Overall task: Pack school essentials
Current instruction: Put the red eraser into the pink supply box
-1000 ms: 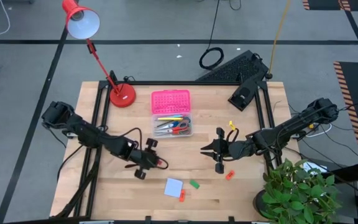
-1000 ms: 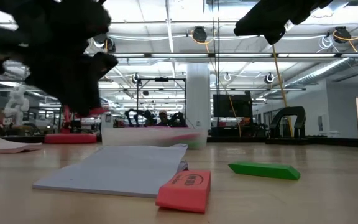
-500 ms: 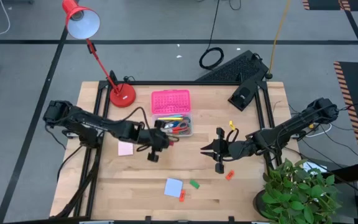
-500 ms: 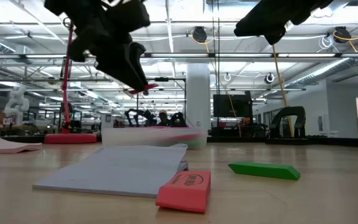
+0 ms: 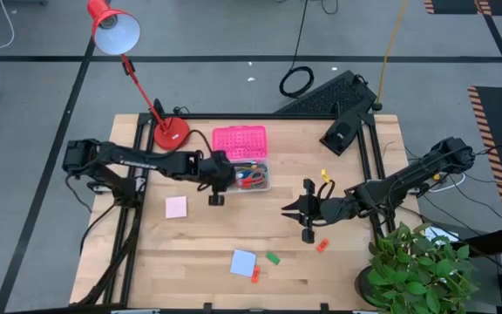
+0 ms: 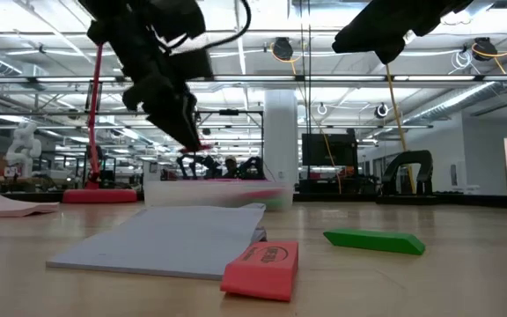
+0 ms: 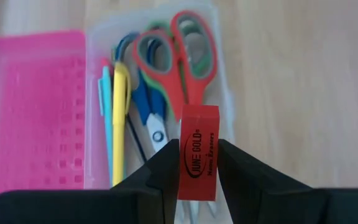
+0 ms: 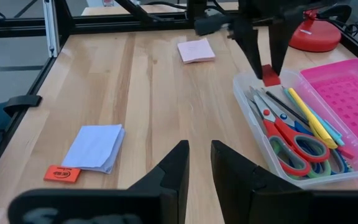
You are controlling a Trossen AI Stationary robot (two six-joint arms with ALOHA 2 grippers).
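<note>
Left end effector [image 7: 197, 163] pinching a red eraser [image 7: 198, 151] upright between its fingertips, held above the near end of the clear box [image 5: 241, 174]; from overhead the eraser is hidden under the wrist and cannot be made out. The box holds red-handled scissors [image 7: 190, 57], green-handled scissors [image 7: 205, 62] partly covered beneath them, blue-handled scissors [image 7: 143, 106], and a yellow pencil [image 7: 120, 118] and teal pencil [image 7: 104, 109] whose lower ends are cut off from the wrist view. The pink lid [image 5: 239, 141] lies open just behind the box. Right end effector [image 8: 197, 163] hangs over the right half of the bench [image 5: 347, 270], fingers slightly spread and holding nothing. Loose on the bench: a pink note pad [image 5: 176, 207] left of the box, a blue note pad [image 5: 243, 262] near the front edge with a second red eraser [image 5: 255, 274] touching its corner, a green eraser [image 5: 273, 258] just beside it, and a third red eraser [image 5: 322, 245] near the right end effector. A red desk lamp [image 5: 171, 133] stands at the rear left.
</note>
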